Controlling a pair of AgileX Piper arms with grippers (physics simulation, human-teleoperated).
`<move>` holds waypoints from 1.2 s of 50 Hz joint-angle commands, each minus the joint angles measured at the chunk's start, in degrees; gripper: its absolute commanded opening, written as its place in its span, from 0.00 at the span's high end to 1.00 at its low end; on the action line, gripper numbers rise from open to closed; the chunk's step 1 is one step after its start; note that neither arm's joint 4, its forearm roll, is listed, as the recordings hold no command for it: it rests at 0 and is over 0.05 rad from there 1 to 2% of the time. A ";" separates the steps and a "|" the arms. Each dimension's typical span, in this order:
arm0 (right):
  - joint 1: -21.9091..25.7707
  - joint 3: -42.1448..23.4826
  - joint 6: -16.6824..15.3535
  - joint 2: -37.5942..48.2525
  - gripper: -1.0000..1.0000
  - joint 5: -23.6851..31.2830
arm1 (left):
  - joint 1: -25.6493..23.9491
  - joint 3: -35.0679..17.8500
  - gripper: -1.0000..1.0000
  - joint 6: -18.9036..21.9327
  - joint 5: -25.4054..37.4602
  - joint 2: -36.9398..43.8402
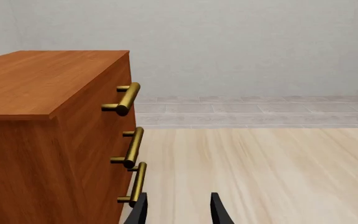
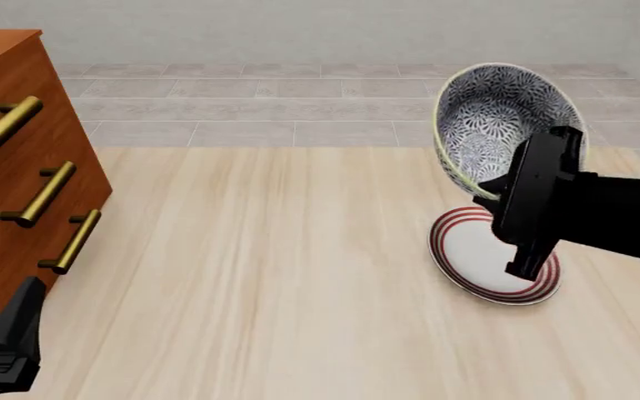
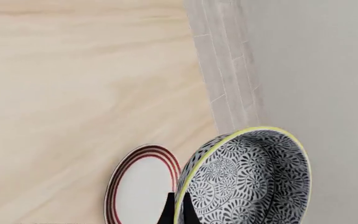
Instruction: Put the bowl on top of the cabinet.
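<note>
The surface (image 2: 276, 275) is pale wood, with grey tiled floor beyond its far edge. The cabinet (image 2: 9, 167) stands at the left edge of the surface, reddish-brown, its front with three brass handles (image 2: 47, 193) turned toward the middle of the surface; its flat top shows bare in the left wrist view (image 1: 42, 79).

The right arm reaches in from the right edge, and its right hand (image 2: 496, 193) is clamped on the rim of the bowl (image 2: 498, 117), one finger inside the wall and one outside, as the right wrist view shows (image 3: 247, 182). The bowl is lifted clear of the surface and tipped on its side, its patterned inside facing the near edge, well apart from the cabinet. Below it a plate (image 2: 482, 258) with red rings lies on the surface toward the right edge, and looks slightly tilted.

The left hand (image 1: 177, 210) sits low at the near left corner, just beside the cabinet's lowest handle, its fingers spread apart and empty.
</note>
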 commanded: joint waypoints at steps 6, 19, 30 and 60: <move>2.22 2.26 -8.39 1.45 1.00 -4.34 | 0.00 -0.10 0.00 -0.01 0.16 -0.05; 3.93 1.38 -8.60 3.23 1.00 -4.63 | -1.81 -0.07 0.00 0.11 0.00 0.00; 5.58 0.11 -8.58 4.09 1.00 -4.61 | -7.99 -11.22 0.00 -5.01 8.69 8.29; 8.15 0.05 -7.78 3.14 1.00 -3.85 | -29.08 -36.25 0.00 -16.23 28.16 28.64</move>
